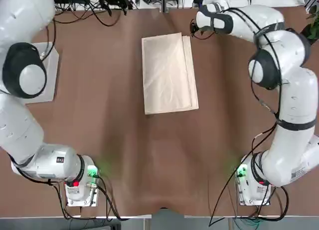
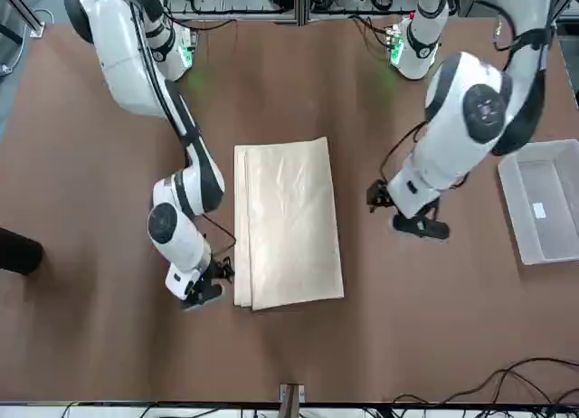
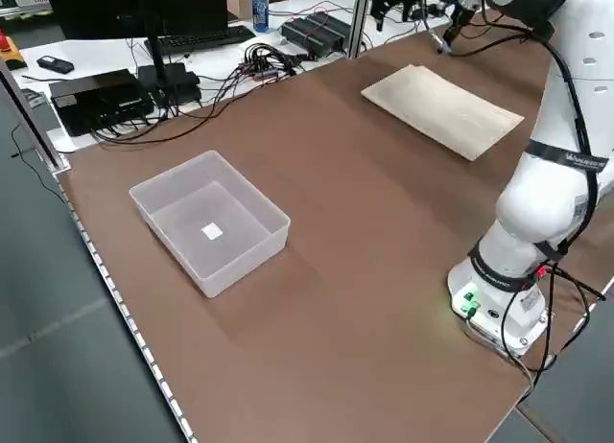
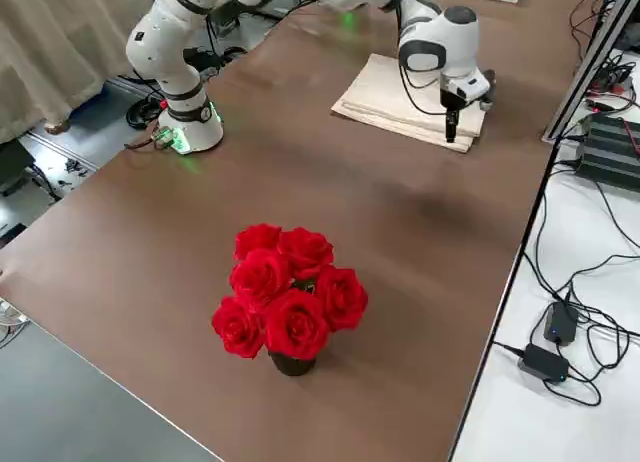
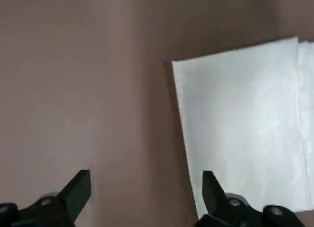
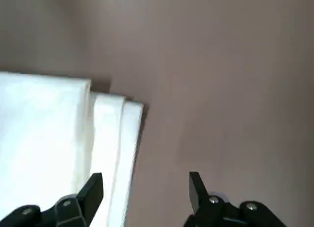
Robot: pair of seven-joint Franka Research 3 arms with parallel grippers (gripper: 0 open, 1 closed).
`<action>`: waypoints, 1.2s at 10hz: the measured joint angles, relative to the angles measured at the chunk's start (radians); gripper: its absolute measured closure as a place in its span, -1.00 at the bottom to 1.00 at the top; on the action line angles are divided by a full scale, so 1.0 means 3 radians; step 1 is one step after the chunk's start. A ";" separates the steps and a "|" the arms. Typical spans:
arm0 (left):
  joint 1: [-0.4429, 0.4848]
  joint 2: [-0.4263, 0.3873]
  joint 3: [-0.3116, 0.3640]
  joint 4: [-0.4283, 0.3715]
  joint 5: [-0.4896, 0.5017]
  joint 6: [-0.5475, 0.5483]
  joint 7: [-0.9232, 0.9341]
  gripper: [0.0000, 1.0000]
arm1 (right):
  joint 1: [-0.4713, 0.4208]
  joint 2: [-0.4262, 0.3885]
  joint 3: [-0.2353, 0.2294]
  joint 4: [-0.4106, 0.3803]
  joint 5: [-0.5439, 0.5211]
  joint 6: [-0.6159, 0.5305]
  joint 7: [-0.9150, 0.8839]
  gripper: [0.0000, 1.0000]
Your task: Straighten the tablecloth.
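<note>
I see the tablecloth (image 1: 168, 73) as thin, matt cream fabric, faintly creased, lying in folded layers. The brown table covering (image 1: 124, 150) under it looks smooth and dull. Near the table's left edge, the bin (image 3: 211, 222) is clear, slightly glossy plastic.

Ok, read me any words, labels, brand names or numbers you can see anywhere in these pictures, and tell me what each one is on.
No text can be read.
Right arm: small dark lettering on its white casing, too small to read.
Clear plastic bin: a small white slip lies inside, nothing legible on it.
Blue bottle: its label is too blurred to read.
Tablecloth: plain, no print.
</note>
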 joint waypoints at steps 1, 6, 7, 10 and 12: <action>0.0144 -0.0087 0.0003 0.0004 0.0005 -0.0017 0.0081 -1.00 | 0.0000 -0.0214 0.0012 -0.0324 0.0219 -0.0009 -0.0009 -0.59; -0.0044 -0.0919 0.0731 -0.0174 -0.0010 -0.0688 0.0517 -1.00 | 0.0006 -0.0659 0.0317 -0.1634 0.1003 0.0863 -0.0040 -0.60; -0.0034 -0.1013 0.0801 -0.0236 -0.0045 -0.0776 0.0649 -1.00 | 0.0018 -0.0661 0.0382 -0.1787 0.1048 0.1062 -0.0039 -0.60; 0.0195 -0.1086 0.0897 -0.0280 -0.0249 -0.0810 0.0970 -1.00 | 0.0021 -0.0667 0.0511 -0.1844 0.1312 0.1112 -0.0039 -0.60; 0.0190 -0.1120 0.0901 -0.0327 -0.0252 -0.0816 0.0974 -1.00 | 0.0007 -0.0664 0.0518 -0.1843 0.1338 0.1112 -0.0050 -0.60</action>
